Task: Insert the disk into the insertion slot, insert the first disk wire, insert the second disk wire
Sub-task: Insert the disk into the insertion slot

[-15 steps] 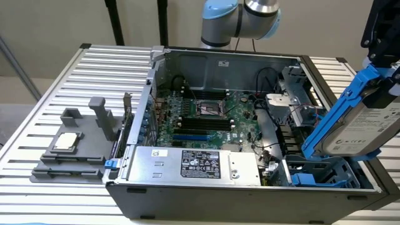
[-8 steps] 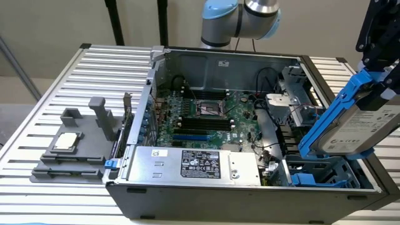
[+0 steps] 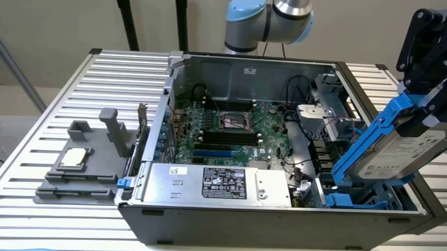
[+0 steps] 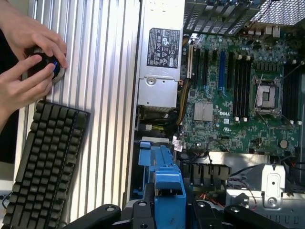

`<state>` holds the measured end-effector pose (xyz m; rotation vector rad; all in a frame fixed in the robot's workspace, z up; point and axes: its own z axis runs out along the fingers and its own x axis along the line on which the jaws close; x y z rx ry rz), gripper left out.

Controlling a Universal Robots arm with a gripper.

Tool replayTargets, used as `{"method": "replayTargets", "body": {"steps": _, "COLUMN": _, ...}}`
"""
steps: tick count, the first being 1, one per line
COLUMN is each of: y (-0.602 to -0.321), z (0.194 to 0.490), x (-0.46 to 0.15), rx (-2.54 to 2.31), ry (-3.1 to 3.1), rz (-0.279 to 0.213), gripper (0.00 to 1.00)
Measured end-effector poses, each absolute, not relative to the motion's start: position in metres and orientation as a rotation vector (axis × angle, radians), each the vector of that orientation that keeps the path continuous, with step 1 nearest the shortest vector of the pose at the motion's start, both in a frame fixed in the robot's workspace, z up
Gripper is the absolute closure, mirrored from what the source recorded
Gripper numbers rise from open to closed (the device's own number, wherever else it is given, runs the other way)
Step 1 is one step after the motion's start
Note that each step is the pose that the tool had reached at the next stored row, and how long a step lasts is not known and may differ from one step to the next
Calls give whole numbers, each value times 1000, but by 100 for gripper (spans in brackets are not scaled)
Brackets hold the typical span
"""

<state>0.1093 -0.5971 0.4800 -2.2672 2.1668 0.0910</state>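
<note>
Above the insertion slot (image 3: 367, 200), perhaps touching, the tool (image 4: 169, 211) holds the disk (image 3: 403, 150).

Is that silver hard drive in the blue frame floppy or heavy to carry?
Probably stiff: the silver-grey hard drive in its blue plastic frame sits tilted in the gripper without sagging. Likely dense, being metal-cased.

The motherboard (image 4: 224, 124) bears a white "DELL" mark; the power-supply label (image 4: 165, 46) has print too small to read.

disk (image 3: 409, 149): 1 | computer case (image 3: 279, 222): 1 | power-supply box (image 3: 175, 183): 1 | keyboard (image 4: 43, 162): 1 | hands (image 4: 21, 88): 2 | fixture (image 3: 91, 180): 1
</note>
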Motion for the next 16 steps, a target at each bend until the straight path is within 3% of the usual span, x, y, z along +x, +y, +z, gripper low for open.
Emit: {"method": "replayTargets", "body": {"steps": 16, "y": -597, "z": 459, "x": 108, "rx": -2252, "ry": 2175, "rz": 98, "gripper": 67}}
